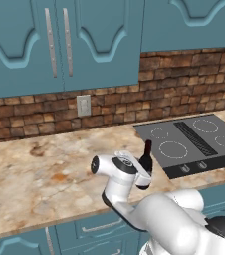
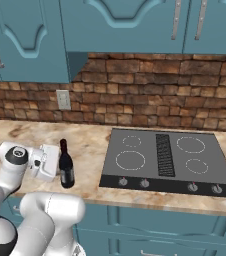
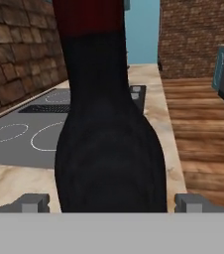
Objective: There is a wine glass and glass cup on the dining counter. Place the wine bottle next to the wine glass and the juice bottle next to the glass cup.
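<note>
Right now I count one wine bottle (image 2: 66, 167), standing upright on the marbled countertop (image 1: 30, 169) just beside the left edge of the black cooktop (image 2: 170, 159), a little apart from it and near the counter's front edge. I make out its nearly black body and dark red top in both base views, and in the hand view it looms right in front of the lens, body below and red top above (image 3: 106, 124). The gripper (image 2: 59, 166) sits at the bottle's side away from the cooktop, level with its lower body. In the hand view I see two grey fingertips (image 3: 33, 202), one on either side of the bottle's base, with the bottle between them; they stand spread wider than the bottle, and I see a gap between each tip and the glass, so I read the pincer as wide and not closed on anything. On the cooktop I count four ring-marked burners, one slotted vent strip down the middle, and four knobs along its front edge. Behind the cooktop runs a brick backsplash (image 2: 150, 95), with one wall outlet (image 2: 63, 99) set in it off to the cooktop's left, beyond the bottle. Teal upper cabinets (image 1: 59, 40) hang above the backsplash, and teal drawers (image 2: 155, 225) sit below the cooktop.
</note>
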